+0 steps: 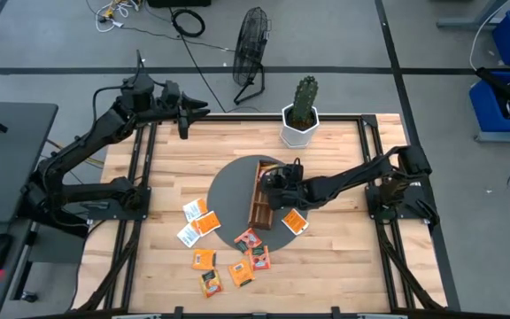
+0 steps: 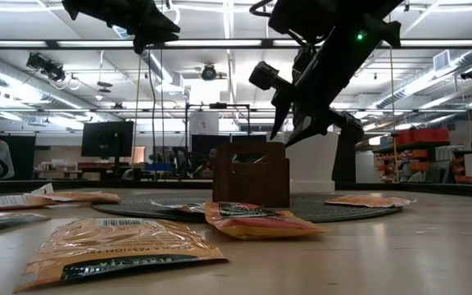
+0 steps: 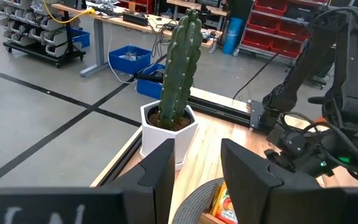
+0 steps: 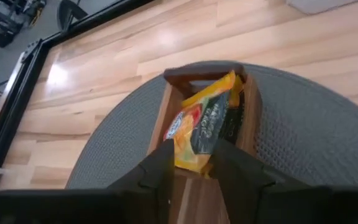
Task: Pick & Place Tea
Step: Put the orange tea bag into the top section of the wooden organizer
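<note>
Wooden tray (image 4: 185, 87) holds one orange sachet (image 4: 204, 124), leaning upright.

Nine tea sachets (image 1: 204, 259) lie loose on the table (image 1: 335, 266), beside one wooden tray (image 1: 260, 206), one grey mat (image 1: 228, 190) and one potted cactus (image 1: 303, 111).

We see even, bright light from long ceiling strips (image 2: 220, 43) in the low view. They leave a pale glare patch on the wooden desk (image 4: 61, 71) in the right wrist view. In the low view the nearest sachet (image 2: 121, 246) is fairly sharp, and the arms overhead are dark silhouettes. Shadows on the desk are faint.
</note>
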Available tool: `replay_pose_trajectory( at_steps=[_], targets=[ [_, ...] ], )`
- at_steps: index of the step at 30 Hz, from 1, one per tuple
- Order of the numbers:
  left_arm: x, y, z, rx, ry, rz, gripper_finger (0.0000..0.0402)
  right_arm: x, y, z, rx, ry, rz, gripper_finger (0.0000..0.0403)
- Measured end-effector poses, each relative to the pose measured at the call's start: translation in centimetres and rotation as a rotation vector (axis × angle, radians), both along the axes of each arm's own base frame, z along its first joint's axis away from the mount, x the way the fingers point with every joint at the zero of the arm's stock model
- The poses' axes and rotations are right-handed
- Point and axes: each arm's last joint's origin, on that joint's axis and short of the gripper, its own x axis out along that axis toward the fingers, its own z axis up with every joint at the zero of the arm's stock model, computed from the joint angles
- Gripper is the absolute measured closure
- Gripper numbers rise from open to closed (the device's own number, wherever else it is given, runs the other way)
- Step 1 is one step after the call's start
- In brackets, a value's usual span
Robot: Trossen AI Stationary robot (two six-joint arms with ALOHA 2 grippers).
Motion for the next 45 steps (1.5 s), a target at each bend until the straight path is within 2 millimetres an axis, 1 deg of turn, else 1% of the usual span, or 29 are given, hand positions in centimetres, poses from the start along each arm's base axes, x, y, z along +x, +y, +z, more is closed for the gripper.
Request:
replay_pose_trajectory(
  at_steps=[6, 11, 18, 22, 27, 30, 32, 35, 37, 39, 41, 45],
  targets=[
    [0.0, 0.0, -0.1, -0.008, 0.008, 0.0, 0.0268, -0.5, 0.9, 1.3, -0.031, -0.007, 0.045, 0.0272],
    [0.0, 0.0, -0.1, -0.01, 0.01, 0.0, 0.0268, -0.9, 1.2, 2.3, -0.056, 0.007, 0.091, 0.0272],
    [0.0, -0.1, -0.3, -0.026, 0.021, -0.003, 0.0268, -1.7, 1.5, 4.2, -0.091, -0.005, 0.134, 0.0272],
    [0.2, -0.5, -0.8, -0.069, 0.062, -0.021, 0.0268, -2.4, 1.5, 5.3, -0.102, 0.036, 0.209, 0.0272],
    [0.8, -1.7, -1.6, -0.132, 0.126, -0.093, 0.027, -3.5, 1.4, 7.0, -0.119, 0.068, 0.296, 0.0278],
    [1.2, -2.5, -1.9, -0.159, 0.153, -0.145, 0.0286, -4.3, 1.3, 7.9, -0.131, 0.111, 0.381, 0.0298],
    [1.4, -3.1, -2.1, -0.191, 0.166, -0.165, 0.0305, -4.9, 1.3, 8.5, -0.14, 0.134, 0.427, 0.032],
    [1.9, -3.9, -2.1, -0.22, 0.17, -0.198, 0.0344, -5.8, 1.5, 9.3, -0.179, 0.172, 0.489, 0.0364],
    [2.0, -4.5, -2.0, -0.222, 0.168, -0.209, 0.0377, -6.3, 1.7, 9.9, -0.202, 0.184, 0.524, 0.0391],
    [2.2, -5.2, -1.8, -0.233, 0.164, -0.195, 0.0393, -6.7, 2.0, 10.3, -0.221, 0.195, 0.559, 0.0394],
    [2.4, -5.9, -1.7, -0.235, 0.165, -0.186, 0.0394, -7.1, 2.3, 10.6, -0.236, 0.196, 0.592, 0.0392],
    [2.4, -7.9, -1.7, -0.253, 0.202, -0.262, 0.0396, -7.6, 3.3, 11.1, -0.266, 0.207, 0.682, 0.0399]
  ],
)
